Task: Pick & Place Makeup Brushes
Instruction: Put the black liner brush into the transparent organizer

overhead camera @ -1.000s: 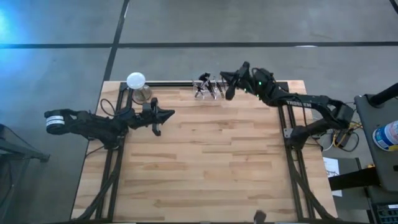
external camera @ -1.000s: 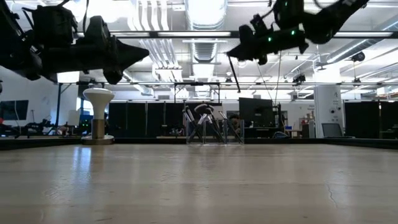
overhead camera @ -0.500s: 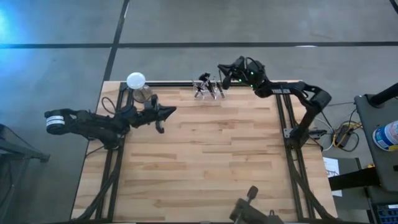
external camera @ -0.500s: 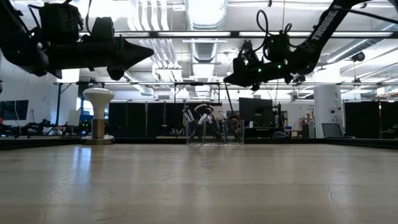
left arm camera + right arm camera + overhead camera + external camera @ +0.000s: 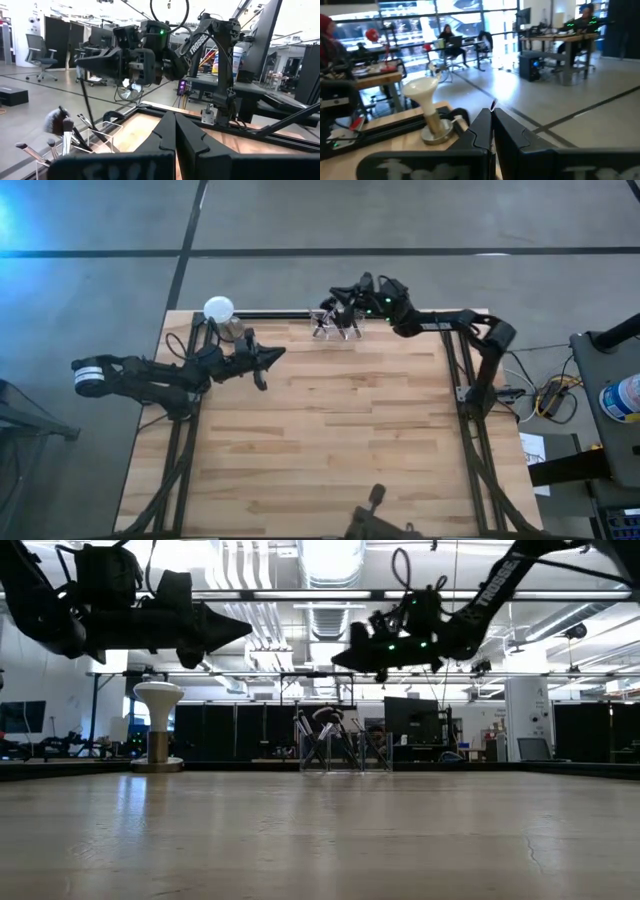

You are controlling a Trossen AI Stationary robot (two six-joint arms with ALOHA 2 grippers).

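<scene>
**A:** Seen from above, where is the risk?

**B:** At the far edge. The right gripper (image 5: 336, 297) hangs over the clear plastic rack (image 5: 335, 330) holding the makeup brushes (image 5: 334, 321), right on the table's (image 5: 350, 440) back rim. A careless drop could knock the rack over or push it off. The left gripper (image 5: 272, 357) is clenched and empty, waiting over the left side near the white-topped stand (image 5: 218, 309). The wide front boards give plenty of room.

**A:** And level with the table?

**B:** Both grippers float well above the wood, the right gripper (image 5: 338, 660) higher than the makeup brushes (image 5: 335, 740). The stand (image 5: 158, 700) sits apart to one side, so a sweep that way has clearance, I'd judge.

**A:** What does the left wrist show?

**B:** Its own fingers (image 5: 167, 132) are pressed together on nothing. Across from them the right gripper (image 5: 85, 62) pinches a thin brush (image 5: 89, 102) that dangles straight down, close beside the bristle heads in the rack (image 5: 62, 127). A pinch that thin may twist or slip, and the dangling end could snag the others.

**A:** The right wrist?

**B:** Its fingers (image 5: 480, 127) are clamped, with only the tip of the thin brush (image 5: 493, 104) peeking out. Beyond lies the stand (image 5: 427, 97), then the table's end and open floor, so an overshoot there drops the brush off.
</scene>
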